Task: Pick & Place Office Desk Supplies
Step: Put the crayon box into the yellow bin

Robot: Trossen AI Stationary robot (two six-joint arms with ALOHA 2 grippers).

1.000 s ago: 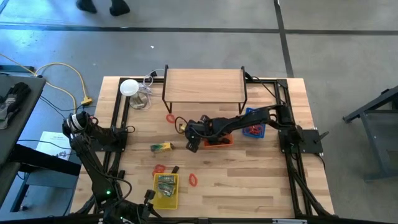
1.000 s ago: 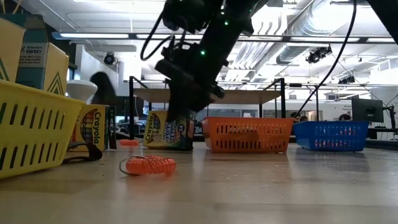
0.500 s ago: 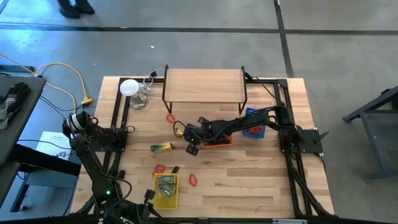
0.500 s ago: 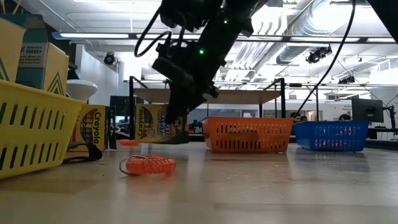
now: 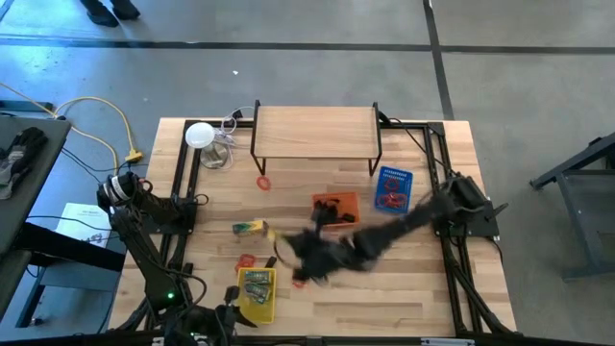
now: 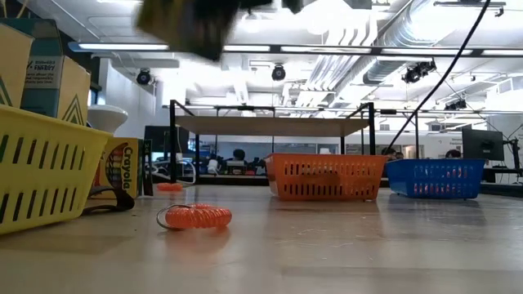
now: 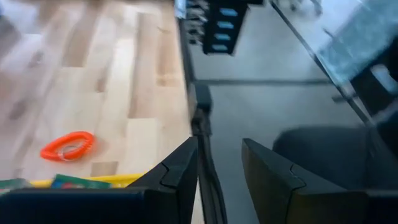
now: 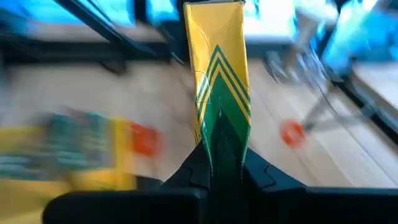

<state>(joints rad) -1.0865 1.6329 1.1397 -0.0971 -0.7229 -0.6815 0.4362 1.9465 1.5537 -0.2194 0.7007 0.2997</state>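
Observation:
My right gripper (image 5: 293,248) is shut on a yellow-green pack (image 8: 217,74) and carries it high above the table, between the orange basket (image 5: 335,209) and the yellow basket (image 5: 256,293); in the low view it is a blur at the top (image 6: 188,24). A second pack (image 5: 250,228) lies on the table. Red bands lie at the far left (image 5: 262,182), by the yellow basket (image 5: 247,260), and under the arm (image 5: 299,278). My left gripper (image 7: 221,171) waits open at the near edge beside the yellow basket. My right gripper pinches the pack's near end (image 8: 219,146) between its two fingers. The pack sticks out lengthwise beyond the fingertips, in line with the fingers. It is lifted clear of the table.
A blue basket (image 5: 393,188) stands right of the orange one. A wooden shelf on black legs (image 5: 315,133) spans the far side, with a white disc (image 5: 199,135) to its left. Another crayon pack (image 6: 122,167) stands by the yellow basket. A coiled red band (image 6: 194,216) lies in front.
My right gripper has raised the yellow-green pack from where it stood on the table, left of the orange basket. It has then swung fast up and toward the near edge and the yellow basket, with the pack lifted clear.

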